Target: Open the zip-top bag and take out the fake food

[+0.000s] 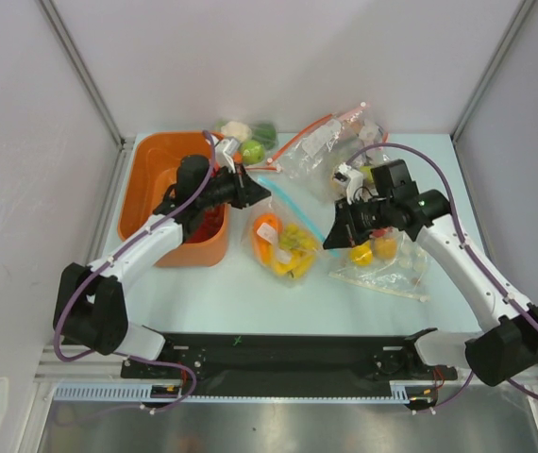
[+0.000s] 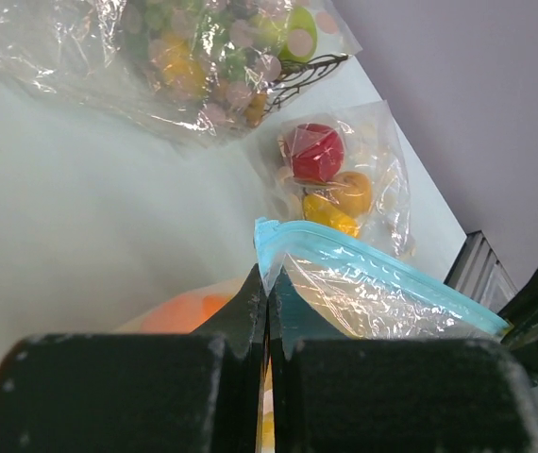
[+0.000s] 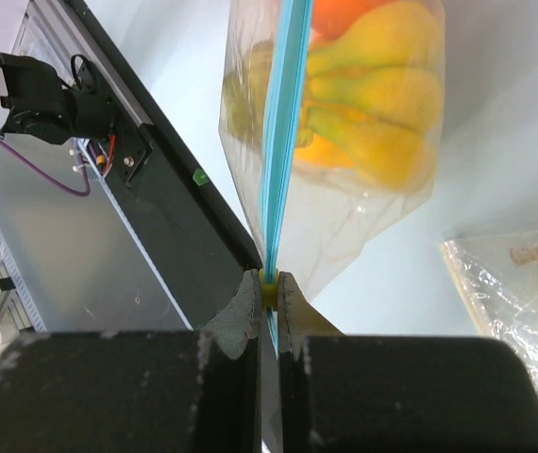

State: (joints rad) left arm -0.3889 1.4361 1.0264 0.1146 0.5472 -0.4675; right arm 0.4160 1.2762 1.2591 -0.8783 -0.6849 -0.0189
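Presently the left gripper [image 2: 267, 297] and right gripper [image 3: 269, 283] each pinch the teal strip of the zip-top bag [image 1: 286, 241], perhaps both lips together; pulling could slip it free, leaving the fake food [image 3: 373, 94] sealed.

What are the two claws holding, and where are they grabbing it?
Both hold the zip-top bag by its teal zip strip: the left claw pinches one end, the right claw the other end.

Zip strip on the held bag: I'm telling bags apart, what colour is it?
Teal-blue; the zip strip shows best in the right wrist view.
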